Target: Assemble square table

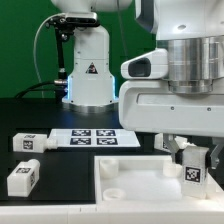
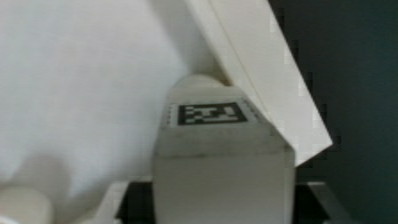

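My gripper (image 1: 190,160) is shut on a small white block leg (image 1: 192,173) with a black-and-white tag and holds it upright at the right edge of the square table top (image 1: 135,180). In the wrist view the leg (image 2: 214,165) sits between my gripper (image 2: 217,207) jaws, its tagged end against the raised rim (image 2: 267,85) of the top (image 2: 89,90). The white top lies flat at the front, with round sockets (image 1: 116,192) showing. Two more tagged legs (image 1: 28,143) (image 1: 22,178) lie on the black table at the exterior view's left.
The marker board (image 1: 95,137) lies behind the table top. The white robot base (image 1: 88,70) with a warning triangle stands at the back. My arm's large white body (image 1: 180,70) fills the exterior view's right.
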